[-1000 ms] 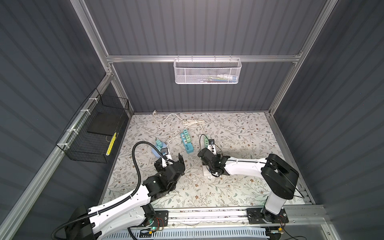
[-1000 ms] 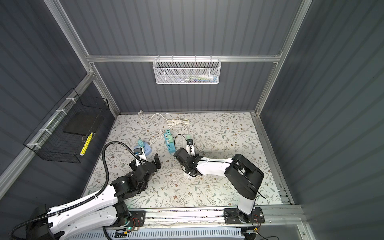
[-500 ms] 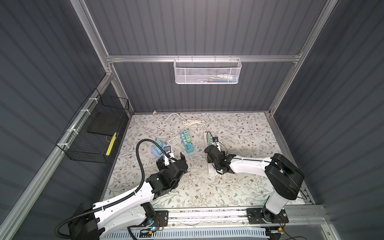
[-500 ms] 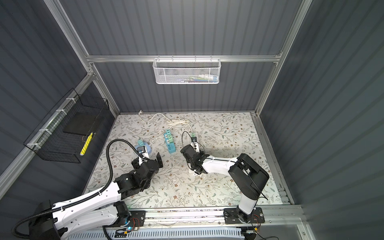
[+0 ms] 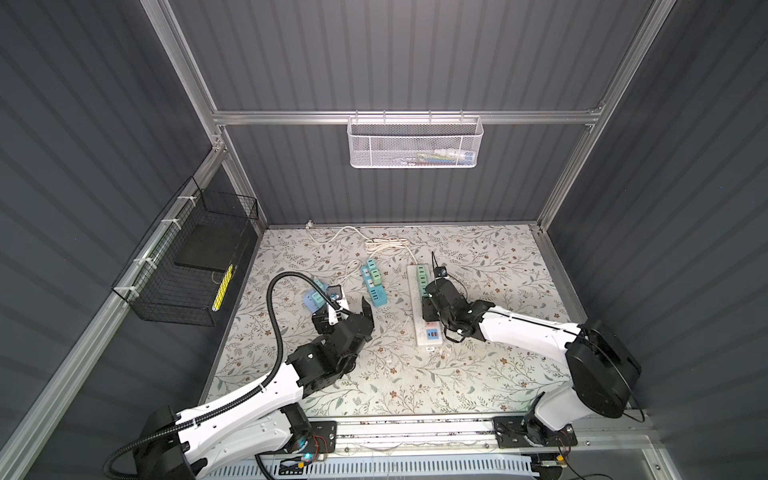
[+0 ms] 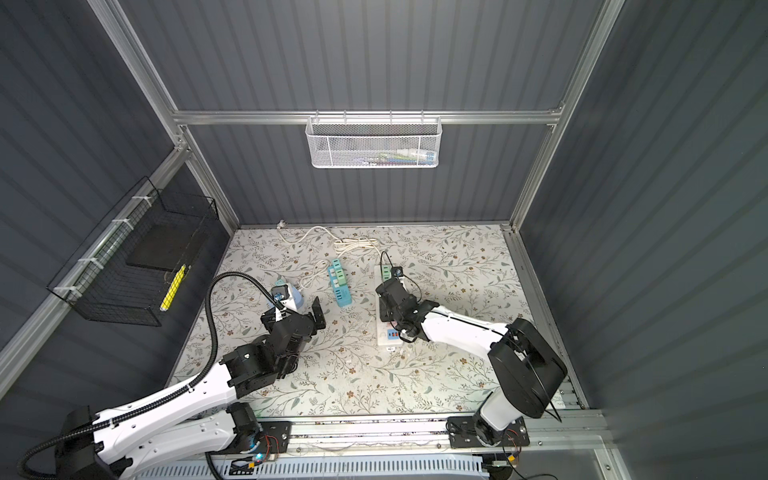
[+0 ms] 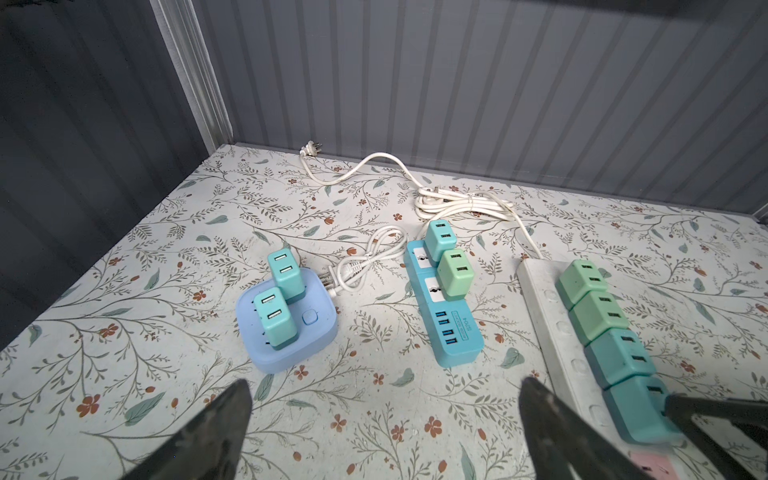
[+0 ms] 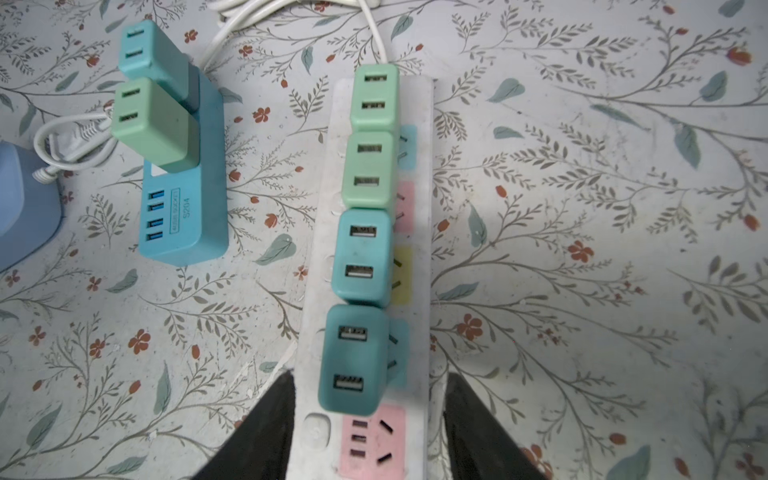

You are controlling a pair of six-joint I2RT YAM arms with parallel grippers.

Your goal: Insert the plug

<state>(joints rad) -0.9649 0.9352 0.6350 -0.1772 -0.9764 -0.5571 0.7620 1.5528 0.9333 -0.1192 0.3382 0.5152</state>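
Okay: boxy teal plug [image 8: 353,359] on white strip [image 8: 422,270] — right pincer [image 8: 370,378] parted, left pincer [image 7: 384,384] wide.

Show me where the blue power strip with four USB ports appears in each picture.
Top view: the blue power strip lies mid-table, left of the white strip.
Top view: same spot, left of the white strip.
Left wrist: between the light-blue socket block and the white strip, at.
Right wrist: beside the white strip, carrying two chargers, at.
Shared landmark: the white strip.

A white mesh basket [image 5: 374,145] hangs on the back wall, a black wire basket [image 5: 174,307] on the side wall.
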